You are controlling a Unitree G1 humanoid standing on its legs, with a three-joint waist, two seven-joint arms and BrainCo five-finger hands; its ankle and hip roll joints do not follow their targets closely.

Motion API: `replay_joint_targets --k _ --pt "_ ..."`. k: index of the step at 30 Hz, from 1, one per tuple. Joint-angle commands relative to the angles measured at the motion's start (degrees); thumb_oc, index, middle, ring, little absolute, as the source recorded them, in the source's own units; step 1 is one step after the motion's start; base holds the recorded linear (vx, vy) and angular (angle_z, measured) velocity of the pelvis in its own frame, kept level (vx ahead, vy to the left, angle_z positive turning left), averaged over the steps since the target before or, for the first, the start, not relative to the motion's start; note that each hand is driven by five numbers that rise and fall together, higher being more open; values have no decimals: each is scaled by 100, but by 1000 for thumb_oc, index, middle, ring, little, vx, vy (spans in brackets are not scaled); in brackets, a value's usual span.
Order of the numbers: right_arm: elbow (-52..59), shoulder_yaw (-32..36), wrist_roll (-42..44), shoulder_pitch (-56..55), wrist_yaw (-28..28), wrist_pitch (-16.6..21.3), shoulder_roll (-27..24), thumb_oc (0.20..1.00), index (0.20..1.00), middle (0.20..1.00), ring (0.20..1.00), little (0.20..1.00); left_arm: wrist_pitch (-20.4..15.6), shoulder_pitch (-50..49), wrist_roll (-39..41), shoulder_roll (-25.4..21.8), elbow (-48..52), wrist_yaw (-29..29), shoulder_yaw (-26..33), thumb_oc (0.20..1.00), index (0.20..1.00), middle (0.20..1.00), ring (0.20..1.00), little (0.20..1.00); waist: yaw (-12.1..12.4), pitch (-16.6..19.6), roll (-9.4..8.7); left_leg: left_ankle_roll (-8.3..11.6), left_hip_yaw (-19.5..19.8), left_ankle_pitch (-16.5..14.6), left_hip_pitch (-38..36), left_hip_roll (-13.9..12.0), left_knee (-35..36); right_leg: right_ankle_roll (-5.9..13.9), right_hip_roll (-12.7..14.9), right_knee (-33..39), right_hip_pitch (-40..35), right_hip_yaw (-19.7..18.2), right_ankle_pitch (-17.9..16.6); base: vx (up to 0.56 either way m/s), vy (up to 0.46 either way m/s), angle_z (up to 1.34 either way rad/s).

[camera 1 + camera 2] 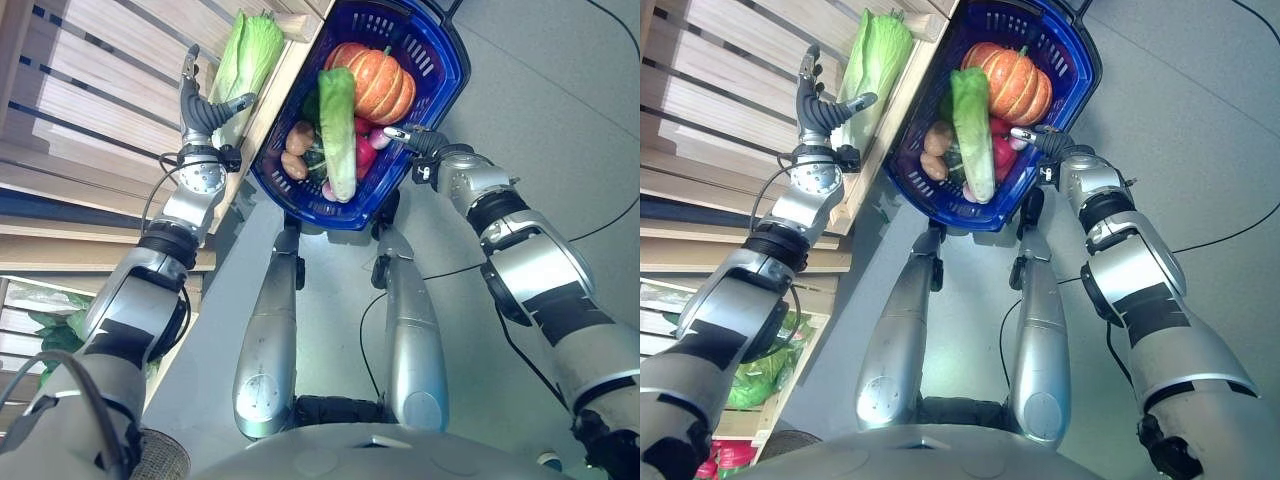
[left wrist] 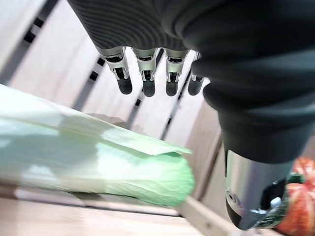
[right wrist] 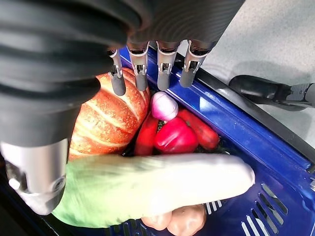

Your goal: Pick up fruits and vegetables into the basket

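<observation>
Step in hand, as I read it: reaching for the next veg, a pale green cabbage (image 1: pixel 245 55) lying on the wooden shelf (image 1: pixel 90 70). The left hand (image 1: pixel 200 105) is raised beside it, fingers (image 2: pixel 145 78) straight and released, nothing in them; in the left wrist view the cabbage lies below the fingertips, between them and the thumb side, apart from both (no contact that I can see). The next move prob. calls for lowering the palm onto the cabbage's middle, wrapping fingers over its far side and thumb under the near side, since it's long and leafy and would likely slip from a tip pinch; then carry it across to the blue basket (image 1: pixel 440 50), which sits just beyond the shelf edge. The right hand (image 1: pixel 410 138) is at the basket's rim, fingers (image 3: pixel 165 69) extended and relaxed over the contents, not gripping the wall or any item. Basket holds, w/ little spare room: an orange pumpkin (image 1: pixel 375 82) at the far end, a second long cabbage (image 1: pixel 338 130) laid across the middle, red peppers (image 3: pixel 174 137) and a small pinkish onion (image 3: pixel 163 105) right under the right fingertips, plus potatoes (image 1: pixel 298 148) toward the shelf side. A new cabbage would prob. have to rest on top.
</observation>
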State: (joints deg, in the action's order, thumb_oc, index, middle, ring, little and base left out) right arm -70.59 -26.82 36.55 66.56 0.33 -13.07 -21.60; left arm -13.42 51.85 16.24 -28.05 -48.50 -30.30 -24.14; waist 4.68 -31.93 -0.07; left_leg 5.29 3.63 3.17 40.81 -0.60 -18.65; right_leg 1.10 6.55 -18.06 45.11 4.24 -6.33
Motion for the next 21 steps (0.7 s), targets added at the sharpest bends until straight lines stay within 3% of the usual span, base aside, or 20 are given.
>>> replay_joint_targets --k 1,5,10,18,21 --pt "-193 20 -77 191 -22 57 -169 1000 1000 1000 1000 1000 230 109 -493 84 -219 -310 183 1000 1000 1000 1000 1000 -58 214 557 -169 -179 -16 236 397 45 205 -265 -500 -110 337 788 0 0 0" --pt "-176 20 -21 169 -255 403 -144 1000 1000 1000 1000 1000 675 199 -987 40 -562 -444 101 1000 1000 1000 1000 1000 -107 214 546 -165 -205 -2 221 375 56 202 -286 -510 -115 307 788 2 2 -1" --pt "-46 39 38 87 -651 878 -147 1000 1000 1000 1000 1000 907 310 -1148 37 -917 -641 32 1000 1000 1000 1000 1000 -213 214 533 -150 -258 23 241 345 81 199 -329 -491 -71 231 774 -4 37 -1" --pt "238 395 202 -418 -1481 2451 -198 1000 1000 1000 1000 1000 1267 329 -1232 84 -1496 -1005 31 1000 1000 1000 1000 1000 -463 214 519 -128 -354 37 218 288 152 213 -418 -458 -31 53 769 -2 57 -6" --pt "341 486 176 -590 -1659 2679 -231 1000 1000 1000 1000 1000 1277 284 -1230 95 -1584 -1090 46 1000 1000 1000 1000 1000 -524 214 502 -129 -379 36 212 274 180 214 -440 -433 -21 12 763 -6 41 -7"
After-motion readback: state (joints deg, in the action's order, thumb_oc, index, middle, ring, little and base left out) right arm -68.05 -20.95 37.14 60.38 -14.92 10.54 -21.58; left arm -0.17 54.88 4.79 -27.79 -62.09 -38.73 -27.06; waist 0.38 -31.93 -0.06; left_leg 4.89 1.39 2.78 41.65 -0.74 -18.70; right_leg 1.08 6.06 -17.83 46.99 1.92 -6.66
